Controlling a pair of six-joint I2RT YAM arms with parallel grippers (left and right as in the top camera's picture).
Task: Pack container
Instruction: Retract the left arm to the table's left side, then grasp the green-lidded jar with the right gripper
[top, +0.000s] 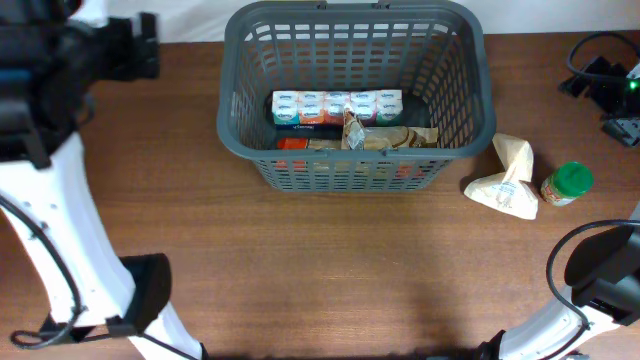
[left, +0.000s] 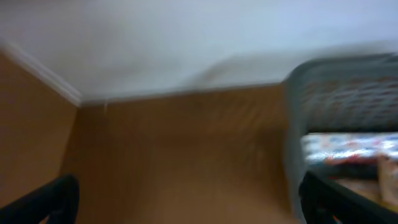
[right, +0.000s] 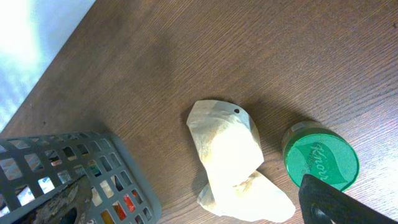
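Left gripper (left: 196, 202) hovers left of the container (top: 232, 105), fingers wide apart, nothing held. Container stands centre-back, holding roughly five small packs (top: 337, 106) in a row and one brown packet (top: 372, 138). Outside on its right: one cream pouch (top: 505, 178), one green-lidded jar (top: 567, 183). Right gripper (right: 348, 205): fingers wide apart, nothing held. Recommend gripping the pouch mid-body and lifting well clear of the rim

Even light is falling on the bench (top: 330, 260), the grey basket (top: 232, 110) casting a faint shadow. Motion blur is smearing the left wrist view; glare is whitening the right wrist view beyond the basket.
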